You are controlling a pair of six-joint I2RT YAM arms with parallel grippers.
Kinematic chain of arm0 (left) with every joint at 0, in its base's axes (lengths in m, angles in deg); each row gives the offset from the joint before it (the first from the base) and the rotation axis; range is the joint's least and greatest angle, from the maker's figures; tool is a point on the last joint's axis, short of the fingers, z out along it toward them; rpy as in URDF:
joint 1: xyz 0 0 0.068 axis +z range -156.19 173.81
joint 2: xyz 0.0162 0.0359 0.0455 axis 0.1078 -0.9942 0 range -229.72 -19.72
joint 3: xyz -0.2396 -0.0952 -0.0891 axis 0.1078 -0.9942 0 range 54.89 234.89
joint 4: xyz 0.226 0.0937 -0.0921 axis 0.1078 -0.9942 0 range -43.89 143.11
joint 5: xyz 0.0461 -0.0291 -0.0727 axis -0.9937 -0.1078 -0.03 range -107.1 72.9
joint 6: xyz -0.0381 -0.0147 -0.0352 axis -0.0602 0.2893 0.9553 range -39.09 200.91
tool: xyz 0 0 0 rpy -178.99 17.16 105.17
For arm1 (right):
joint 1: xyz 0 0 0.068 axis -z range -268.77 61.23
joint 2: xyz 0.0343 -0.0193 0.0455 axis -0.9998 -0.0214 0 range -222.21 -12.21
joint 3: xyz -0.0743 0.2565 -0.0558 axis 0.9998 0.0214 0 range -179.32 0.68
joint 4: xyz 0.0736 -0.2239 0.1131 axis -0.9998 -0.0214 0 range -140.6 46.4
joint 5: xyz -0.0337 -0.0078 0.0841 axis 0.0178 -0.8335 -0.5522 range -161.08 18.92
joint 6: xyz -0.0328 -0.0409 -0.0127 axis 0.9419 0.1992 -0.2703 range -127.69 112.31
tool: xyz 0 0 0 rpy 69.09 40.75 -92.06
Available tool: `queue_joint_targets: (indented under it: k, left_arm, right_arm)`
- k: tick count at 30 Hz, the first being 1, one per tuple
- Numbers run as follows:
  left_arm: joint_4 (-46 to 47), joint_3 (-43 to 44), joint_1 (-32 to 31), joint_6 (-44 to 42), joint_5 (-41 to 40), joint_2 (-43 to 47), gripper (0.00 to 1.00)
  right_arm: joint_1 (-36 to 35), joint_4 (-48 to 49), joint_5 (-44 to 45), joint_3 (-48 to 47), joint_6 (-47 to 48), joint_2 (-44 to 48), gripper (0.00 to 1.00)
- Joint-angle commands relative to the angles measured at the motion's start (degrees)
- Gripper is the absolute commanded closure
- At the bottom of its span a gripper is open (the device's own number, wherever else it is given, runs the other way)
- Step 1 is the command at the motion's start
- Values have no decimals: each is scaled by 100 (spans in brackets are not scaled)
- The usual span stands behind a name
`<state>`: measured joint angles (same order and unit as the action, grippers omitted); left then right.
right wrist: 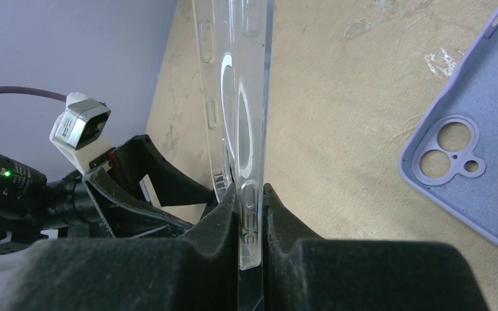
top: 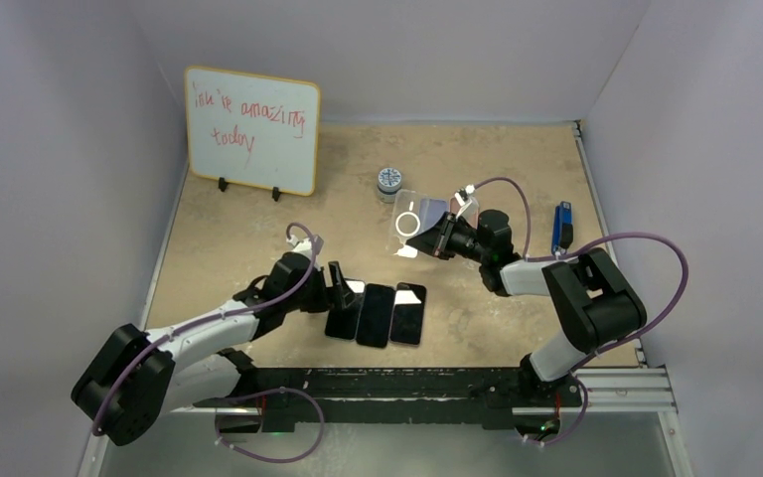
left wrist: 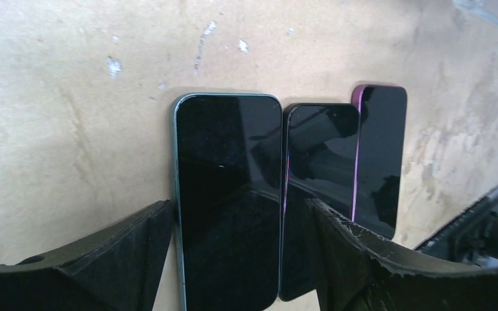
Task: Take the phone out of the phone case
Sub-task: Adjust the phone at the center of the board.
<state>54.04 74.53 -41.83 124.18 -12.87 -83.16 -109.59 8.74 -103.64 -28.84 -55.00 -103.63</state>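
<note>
The right pincer (top: 444,236) is clamping its two fingers on one edge of a clear phone case (top: 412,224). A white ring is showing on the case's back. In the right wrist view the case is standing edge-on between the dark pads, with nothing inside it. Whether its far end is touching the worktop (top: 258,238) cannot be told. Just beside it, a lavender phone case (right wrist: 473,149) is lying open side up, its camera cut-outs showing.

Three phones are lying screen up in a row near the front edge of the worktop, well apart from the clear case. A green-edged phone (left wrist: 227,194) is lying on the left, a dark phone (left wrist: 321,181) in the middle and a purple-edged phone (left wrist: 379,155) on the right, their long sides touching or nearly so. Which of them belongs to the clear case cannot be told.

The left pincer (left wrist: 237,207) is standing open over the near end of the green-edged phone, gripping nothing. One finger is sitting just outside that phone's left edge and the other is overlapping the dark phone. Whether the fingers are touching either phone cannot be told.

At the far left a whiteboard (top: 251,129) with red handwriting is standing upright. A small round tin (top: 389,180) is sitting beyond the clear case, and a blue object (top: 561,227) is lying near the right wall.
</note>
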Motion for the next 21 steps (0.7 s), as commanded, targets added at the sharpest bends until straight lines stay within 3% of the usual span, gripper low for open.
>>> queue_joint_targets:
  k: [1, 6, 11, 21]
  left_arm:
    - [462, -351, -13, 576, 925, -30, 25]
    - [-1, -219, -14, 421, 677, 329, 25]
    - [-1160, 422, -13, -36, -54, 894, 23]
    - [-2964, 2321, 180, -1328, -1361, 1624, 13]
  right_arm:
    - [34, 150, -54, 34, 55, 153, 100]
    - [56, -48, 45, 22, 184, 281, 100]
    - [356, -752, 110, -100, 470, 623, 100]
    - [1477, -4491, 268, -1171, 2076, 1407, 100]
